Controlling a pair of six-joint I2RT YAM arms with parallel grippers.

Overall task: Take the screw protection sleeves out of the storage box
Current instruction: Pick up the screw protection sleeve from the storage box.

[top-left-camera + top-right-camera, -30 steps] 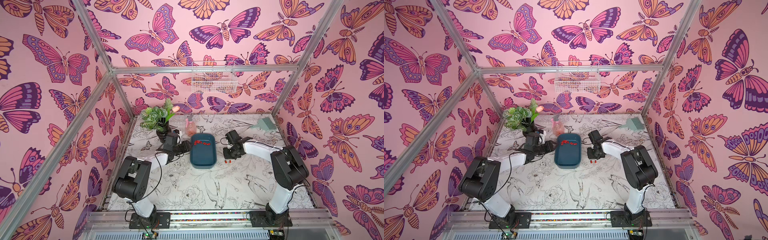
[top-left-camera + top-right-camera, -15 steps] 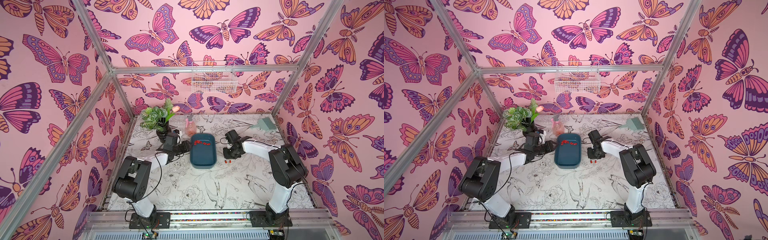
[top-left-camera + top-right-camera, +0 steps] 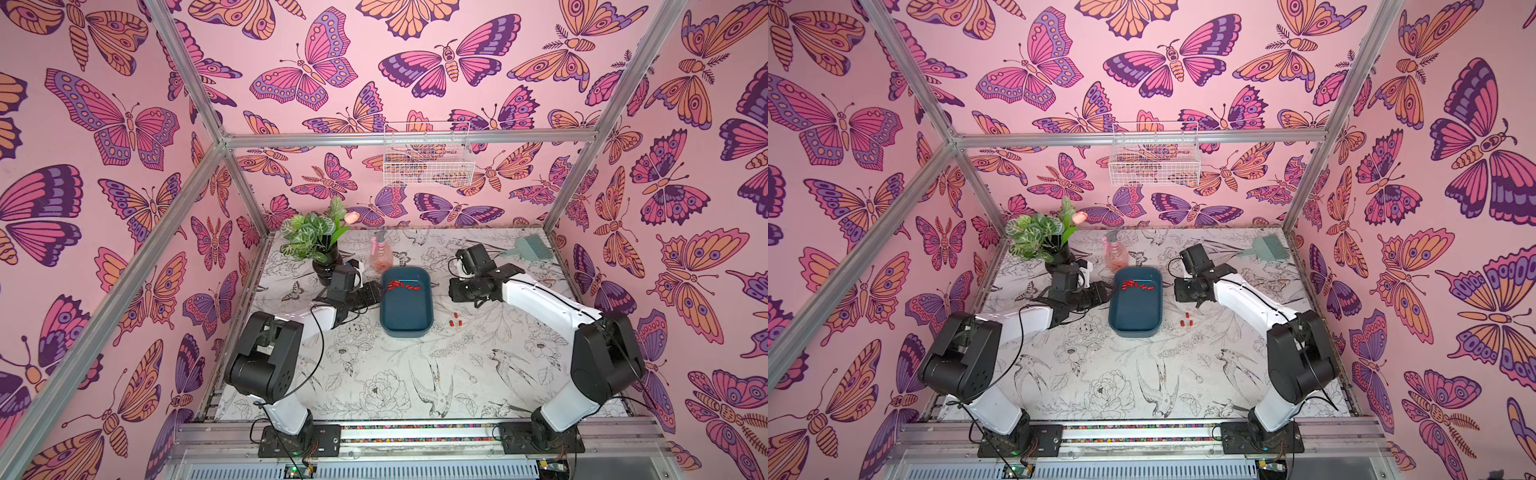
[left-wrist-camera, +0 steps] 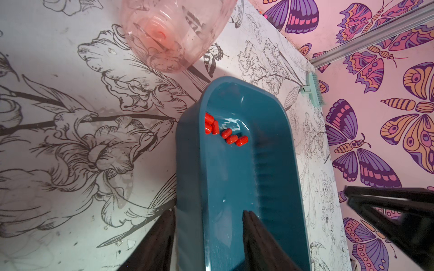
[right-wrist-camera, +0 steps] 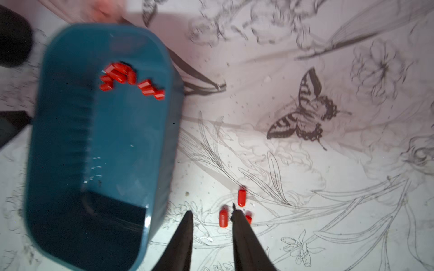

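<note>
Beside the storage box, three sleeves lie parallel; right tool parted, empty.

One storage box, three screw protection sleeves outside it, roughly eight inside, one spray bottle

Pink butterfly-print walls behind silver aluminium frame bars enclose a white worktop printed with black-line flowers and birds.
</note>
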